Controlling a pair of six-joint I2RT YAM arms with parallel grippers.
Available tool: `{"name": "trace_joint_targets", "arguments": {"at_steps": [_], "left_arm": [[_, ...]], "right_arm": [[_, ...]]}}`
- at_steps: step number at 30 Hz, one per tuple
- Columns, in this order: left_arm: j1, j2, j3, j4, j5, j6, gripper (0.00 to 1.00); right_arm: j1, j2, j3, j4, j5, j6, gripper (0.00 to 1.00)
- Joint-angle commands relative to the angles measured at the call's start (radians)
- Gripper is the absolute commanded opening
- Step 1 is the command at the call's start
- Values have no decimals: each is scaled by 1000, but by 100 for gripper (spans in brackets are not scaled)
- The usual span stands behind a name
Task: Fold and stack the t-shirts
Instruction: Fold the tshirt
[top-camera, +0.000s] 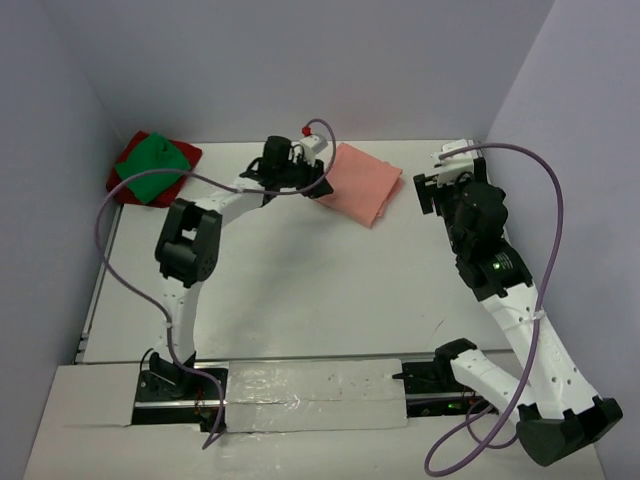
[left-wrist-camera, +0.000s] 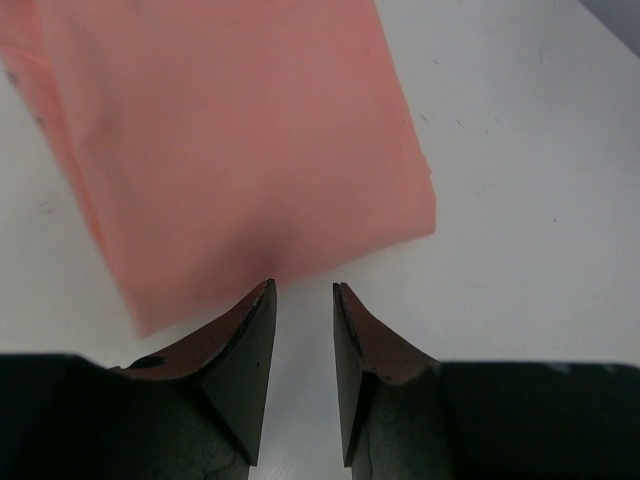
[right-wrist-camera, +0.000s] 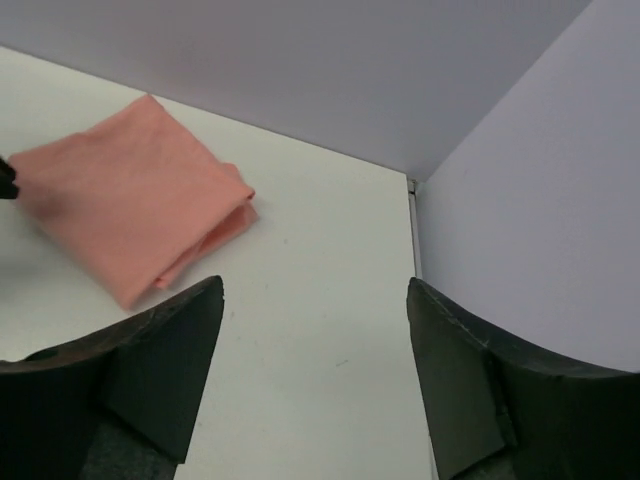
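The salmon-pink t-shirt (top-camera: 360, 182) lies folded into a flat rectangle at the back middle of the table. It fills the upper part of the left wrist view (left-wrist-camera: 230, 140) and shows at the left of the right wrist view (right-wrist-camera: 130, 195). My left gripper (top-camera: 317, 187) is at its left edge. The jaws stand a narrow gap apart and empty (left-wrist-camera: 303, 288), with the tips just short of the cloth's near edge. My right gripper (top-camera: 445, 183) is wide open and empty (right-wrist-camera: 315, 285), to the right of the pink shirt. The bright green t-shirt (top-camera: 152, 167) lies on the dark red one (top-camera: 122, 182) at the back left corner.
Grey walls enclose the table at the back, left and right. The right wall is close beside my right gripper (right-wrist-camera: 530, 200). The white tabletop (top-camera: 300, 290) stretches between the arms' bases and the shirts.
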Motion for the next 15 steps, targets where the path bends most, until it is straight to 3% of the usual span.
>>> {"name": "trace_joint_targets", "arguments": {"at_steps": [1,3,11,15], "left_arm": [[-56,92,185,-34,-48,-12,39],[-81,169,285,-51,-45,-17,40],[-141,335,511,-6,-133,-52,44],[-179,399,616,-40,-254,-32,53]], "right_arm": [[-26,-74,-61,-24,-75,-8,83],[-43,-111,-85,-21,-119,-14,87],[-88,-99,-138,-4,-182,11,87],[-100,-91,-136,-4,-197,18,87]]}}
